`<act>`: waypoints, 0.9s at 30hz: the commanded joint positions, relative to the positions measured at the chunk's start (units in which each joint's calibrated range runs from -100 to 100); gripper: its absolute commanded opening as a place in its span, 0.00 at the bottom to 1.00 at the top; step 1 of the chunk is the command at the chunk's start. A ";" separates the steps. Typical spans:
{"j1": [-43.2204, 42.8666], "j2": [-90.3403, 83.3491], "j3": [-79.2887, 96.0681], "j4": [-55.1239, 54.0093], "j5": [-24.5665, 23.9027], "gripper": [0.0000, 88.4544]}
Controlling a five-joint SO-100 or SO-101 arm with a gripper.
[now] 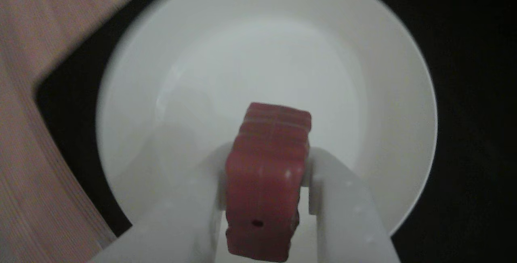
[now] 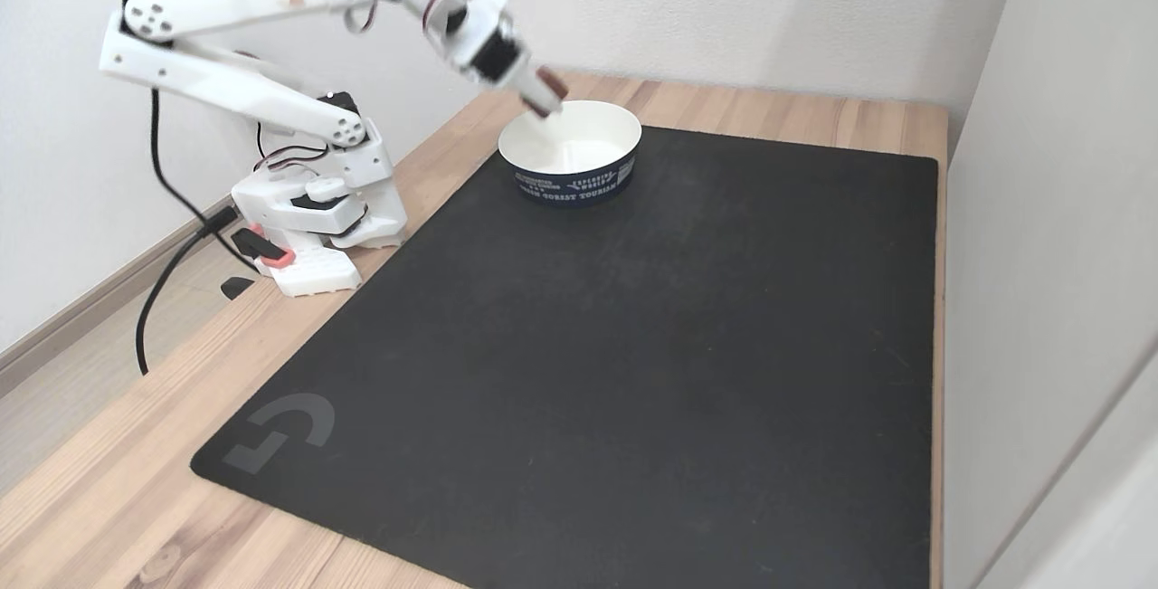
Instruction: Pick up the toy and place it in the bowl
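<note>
Toy (image 1: 266,174): red-pink ridged block, low centre of the other view, held above the bowl's white interior; a small black hole shows on its near face.
Fingers: the gripper (image 1: 264,178) has its two white fingers (image 1: 194,198) pressed against the toy's opposite sides, clamping it.
Bowl (image 2: 624,132): round, smooth white inside, dark blue outer band with pale lettering; it sits at the upper left corner of the black mat (image 2: 633,345) in the fixed view.
Position: in the fixed view the gripper (image 2: 548,100) hangs over the bowl's left rim, tilted down and to the right.
Stage: judged to be just short of release.
Risk: the toy seems closer to the near rim than to the middle, so a release here could clip the rim and bounce out onto the mat.
Risk: the grooved sides might catch on a finger and drop askew.
Surfaces: matte mat, pale wood-grain table (image 2: 109,498), hard plastic arm.
</note>
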 commanded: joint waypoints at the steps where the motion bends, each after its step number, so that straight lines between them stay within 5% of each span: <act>1: 1.93 -3.61 6.57 -3.88 -0.18 0.03; 8: 4.61 -3.02 7.11 -3.96 -0.18 0.04; 13: 4.19 -2.94 7.56 -3.62 -0.23 0.27; 23: 4.53 -3.36 7.02 -3.96 -0.18 0.25; 27: 5.70 -3.86 4.59 -5.82 0.45 0.13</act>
